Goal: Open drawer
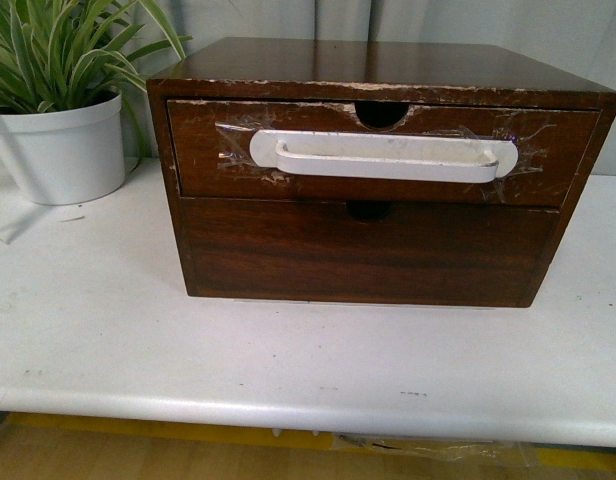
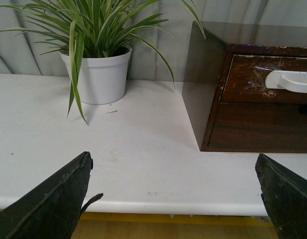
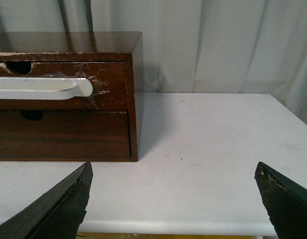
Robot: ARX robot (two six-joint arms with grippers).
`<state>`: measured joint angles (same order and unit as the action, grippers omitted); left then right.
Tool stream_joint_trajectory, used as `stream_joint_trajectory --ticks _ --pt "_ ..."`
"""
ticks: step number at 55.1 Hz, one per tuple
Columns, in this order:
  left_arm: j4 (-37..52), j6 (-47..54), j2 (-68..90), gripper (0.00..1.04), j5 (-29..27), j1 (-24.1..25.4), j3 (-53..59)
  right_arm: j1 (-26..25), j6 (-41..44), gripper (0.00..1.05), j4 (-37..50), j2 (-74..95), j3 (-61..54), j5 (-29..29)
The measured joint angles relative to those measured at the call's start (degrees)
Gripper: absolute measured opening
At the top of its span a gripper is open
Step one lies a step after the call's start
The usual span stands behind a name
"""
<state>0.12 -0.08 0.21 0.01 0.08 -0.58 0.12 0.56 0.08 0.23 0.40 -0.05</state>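
Wide-spread black jaws of left gripper (image 2: 173, 155) and right gripper (image 3: 173, 164) hovered empty before the white table (image 1: 288, 350) bearing the shut dark-brown wooden drawer (image 1: 383, 192), so reaching its long white plastic handle (image 1: 383, 157) seemingly came next.

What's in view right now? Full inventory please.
cabinet: 1, dark brown, centre of table
drawer: 1, dark brown, upper slot, shut
handle: 1, white, taped across drawer front
lower drawer: 1, dark brown, beneath, no handle
potted plant: 1, green in white pot, left of cabinet
table: 1, white, under everything
curtain: 1, pale grey, behind
left gripper: 1, black, open, near table edge
right gripper: 1, black, open, near table edge
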Motion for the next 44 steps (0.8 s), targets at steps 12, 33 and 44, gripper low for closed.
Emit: stream_joint_trajectory --ticks 12,33,44 --pt "-4.2 -1.4 2.1 0.99 0.6 -0.9 -1.1 1.9 -0.3 0.96 -5.5 4.2 2.2 4.6" --pt "12.8 15.5 35.8 0.99 20.7 -1.6 -10.9 2.9 16.0 0.96 -5.3 33.0 19.3 -10.8" --pt "11.7 26.1 50.0 0.99 26.0 -4.2 -20.0 3.0 25.7 0.96 -8.9 43.4 28.1 -14.0"
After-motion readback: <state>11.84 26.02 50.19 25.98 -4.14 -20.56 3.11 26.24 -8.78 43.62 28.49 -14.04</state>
